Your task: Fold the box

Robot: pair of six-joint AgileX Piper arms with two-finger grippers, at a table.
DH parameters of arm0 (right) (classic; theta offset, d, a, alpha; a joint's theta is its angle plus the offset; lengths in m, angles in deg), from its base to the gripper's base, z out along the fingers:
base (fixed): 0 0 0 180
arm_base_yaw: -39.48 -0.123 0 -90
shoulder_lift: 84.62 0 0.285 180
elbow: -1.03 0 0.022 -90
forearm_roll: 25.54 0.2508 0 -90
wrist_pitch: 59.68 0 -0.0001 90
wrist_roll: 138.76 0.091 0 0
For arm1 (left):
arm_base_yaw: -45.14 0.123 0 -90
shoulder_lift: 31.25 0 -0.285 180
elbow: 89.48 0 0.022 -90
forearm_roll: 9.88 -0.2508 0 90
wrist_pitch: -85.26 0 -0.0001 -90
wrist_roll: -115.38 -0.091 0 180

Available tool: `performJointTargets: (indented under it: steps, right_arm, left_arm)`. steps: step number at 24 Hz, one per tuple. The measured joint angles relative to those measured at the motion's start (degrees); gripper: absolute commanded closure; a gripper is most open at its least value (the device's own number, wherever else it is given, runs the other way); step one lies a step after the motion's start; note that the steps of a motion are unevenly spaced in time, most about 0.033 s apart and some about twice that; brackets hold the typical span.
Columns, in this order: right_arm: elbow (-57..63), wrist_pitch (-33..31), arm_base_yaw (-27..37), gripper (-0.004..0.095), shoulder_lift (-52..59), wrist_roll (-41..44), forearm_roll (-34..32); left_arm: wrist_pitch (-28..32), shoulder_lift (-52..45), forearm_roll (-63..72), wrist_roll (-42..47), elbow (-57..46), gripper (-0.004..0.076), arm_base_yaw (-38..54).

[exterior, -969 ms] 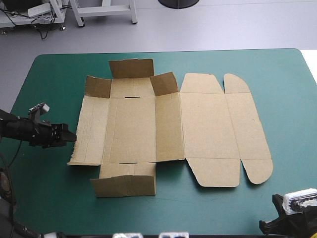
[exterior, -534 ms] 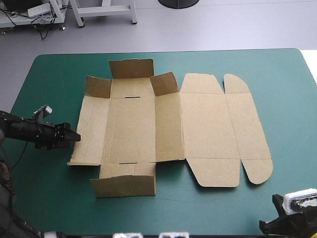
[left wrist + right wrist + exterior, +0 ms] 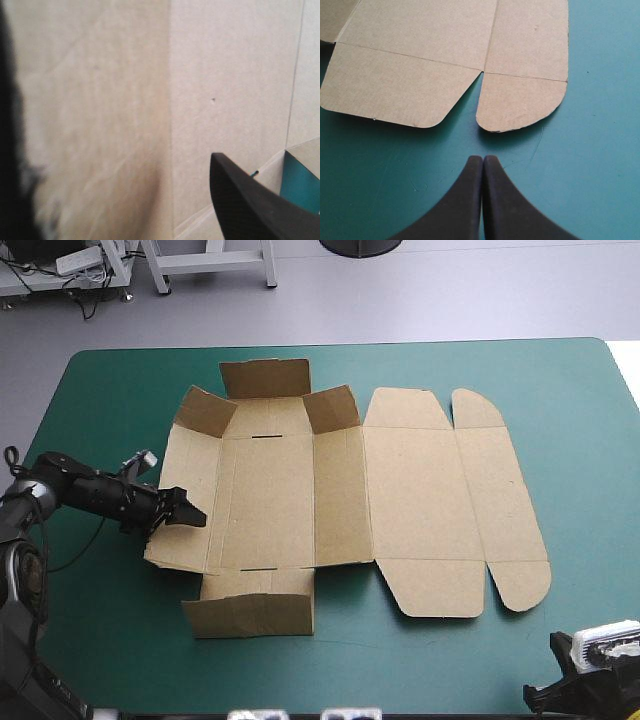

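Note:
The brown box (image 3: 400, 480) lies spread open on the teal-green cover, its lid panels with rounded flaps flat to the right. Its left side panel (image 3: 185, 490) is tilted up off the table. My left gripper (image 3: 186, 513) straddles that panel's outer edge, near its middle. In the left wrist view the gripper (image 3: 112, 150) is open, with brown board (image 3: 200, 75) filling the space ahead of it and between its fingers. My right gripper (image 3: 482, 160) is shut and is held low over the cover, just short of the lid's rounded flaps (image 3: 520, 100), at the table's near right corner (image 3: 548, 696).
The far end flap (image 3: 265, 378) and the near end flap (image 3: 255, 612) stand partly raised. Bare teal-green cover (image 3: 90, 620) runs along the table's left and near sides. The table's right edge is close to my right arm.
My left gripper has moved right from beside the box to its left side panel. That panel and the far-left corner flap have lifted off the table. The right arm has not moved.

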Motion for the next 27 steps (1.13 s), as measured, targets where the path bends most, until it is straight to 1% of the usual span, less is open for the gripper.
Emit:
performJointTargets:
  steps: [3,5,6,8,12,15,21,27]
  right_arm:
    - [0.0,0.0,0.0,0.0921,0.0,0.0,0.0]
    - [0.0,0.0,0.0,0.0921,0.0,0.0,0.0]
    - [0.0,0.0,0.0,0.0921,0.0,0.0,0.0]
    - [0.0,0.0,0.0,0.0921,0.0,0.0,0.0]
    - [0.0,0.0,0.0,0.0921,0.0,0.0,0.0]
    - [0.0,0.0,0.0,0.0921,0.0,0.0,0.0]
    - [0.0,0.0,0.0,0.0921,0.0,0.0,0.0]
    - [0.0,0.0,0.0,0.0921,0.0,0.0,0.0]
  left_arm:
    - [0.1,0.4,1.5,0.1,0.0,0.0305,-4.0]
    - [0.1,0.4,2.0,0.5,0.0,0.0359,-6.0]
    - [0.1,0.4,2.0,1.2,0.0,0.0515,-6.4]
    - [0.2,0.4,1.9,3.8,0.0,0.0726,-6.8]
    - [0.2,0.4,-0.4,4.6,0.0,0.0734,-6.8]
    - [0.0,-0.6,-3.9,5.3,1.9,0.0734,-6.9]
    - [-1.0,-6.9,-14.9,7.6,9.5,0.0734,-7.6]
    - [-2.1,-13.0,-25.1,7.9,17.3,0.0734,-13.1]
